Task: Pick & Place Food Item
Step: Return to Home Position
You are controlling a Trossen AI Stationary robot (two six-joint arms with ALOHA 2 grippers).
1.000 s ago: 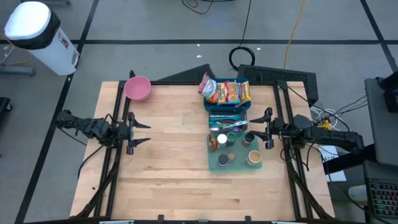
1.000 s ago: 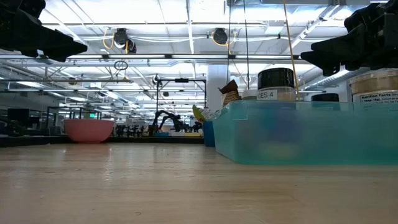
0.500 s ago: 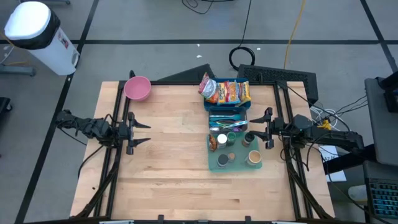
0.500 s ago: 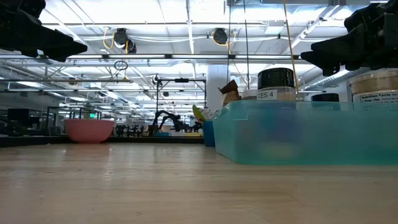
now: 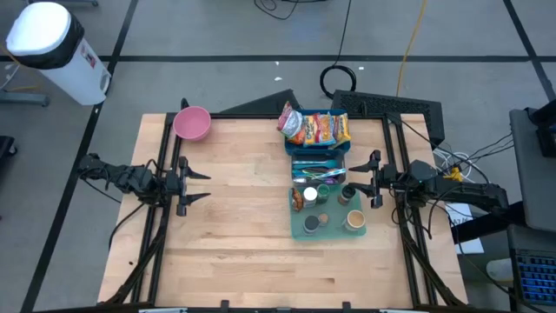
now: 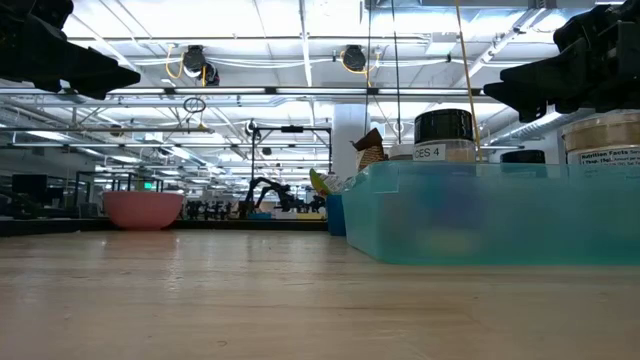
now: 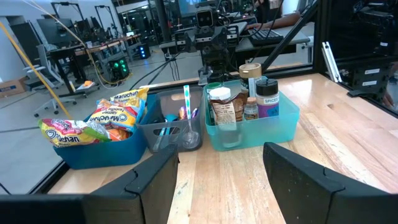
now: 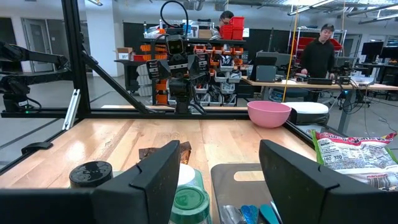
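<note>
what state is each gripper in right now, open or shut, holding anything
Left gripper: open, holding nothing.
Right gripper: open, holding nothing.

floor: grey concrete (image 5: 217, 35) with dark tape lines all round my table (image 5: 234, 217)
ceiling: strip lights (image 6: 240, 22)
corner: white trash can (image 5: 52, 43)
back: workbenches (image 8: 267, 81), a couple of people

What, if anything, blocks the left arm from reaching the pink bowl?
Nothing that shows, so probably yes, it can reach. The bowl stands alone at a corner of the table on the left arm's side, with only bare wood between it and the left gripper. The jaws stand open and empty.
</note>
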